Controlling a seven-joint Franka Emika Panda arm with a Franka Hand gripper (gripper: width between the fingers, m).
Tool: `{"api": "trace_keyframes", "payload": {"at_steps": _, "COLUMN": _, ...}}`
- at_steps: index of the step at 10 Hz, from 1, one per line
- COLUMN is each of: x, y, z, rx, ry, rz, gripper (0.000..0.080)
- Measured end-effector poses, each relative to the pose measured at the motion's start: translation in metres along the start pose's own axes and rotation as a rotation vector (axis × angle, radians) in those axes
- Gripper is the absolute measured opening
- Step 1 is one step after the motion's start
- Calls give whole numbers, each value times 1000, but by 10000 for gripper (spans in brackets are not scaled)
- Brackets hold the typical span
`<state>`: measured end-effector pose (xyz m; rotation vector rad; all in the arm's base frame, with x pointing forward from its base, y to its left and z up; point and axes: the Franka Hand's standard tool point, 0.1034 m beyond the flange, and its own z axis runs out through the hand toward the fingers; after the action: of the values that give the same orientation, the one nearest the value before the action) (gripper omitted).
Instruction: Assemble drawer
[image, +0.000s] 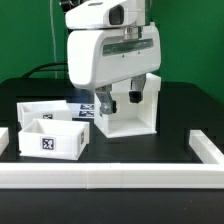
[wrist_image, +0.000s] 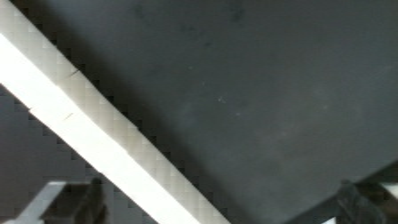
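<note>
Hovering, jaws apart, empty. Best pinch nearer white plastic open-top tray (image: 68, 142) by thin wall: probably light, stiff, slick.

A long white rail (wrist_image: 107, 120) was seen running diagonally across the black table (wrist_image: 249, 90), its broad face lit bright and a narrow side face shaded grey. The gripper (wrist_image: 214, 198) was shown with its jaws spread wide, and only the tips of its two fingers (wrist_image: 54, 203) were caught at the edge of view. The rail was seen passing between those tips, closer to the paler one.
</note>
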<state>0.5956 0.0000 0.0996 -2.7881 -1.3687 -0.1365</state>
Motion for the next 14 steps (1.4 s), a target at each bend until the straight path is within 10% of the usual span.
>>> {"api": "trace_keyframes", "payload": {"at_steps": 6, "x": -3, "y": -2, "z": 1, "rx": -6, "ry": 4, "rz": 10, "gripper": 650}}
{"api": "trace_keyframes", "payload": {"at_steps": 10, "x": -15, "y": -47, "z": -26, "rx": 1, "ry": -23, "rz": 140, "gripper": 650}}
{"api": "trace_keyframes", "payload": {"at_steps": 14, "x": -20, "y": -60, "z": -38, "rx": -2, "ry": -30, "rz": 184, "gripper": 650}}
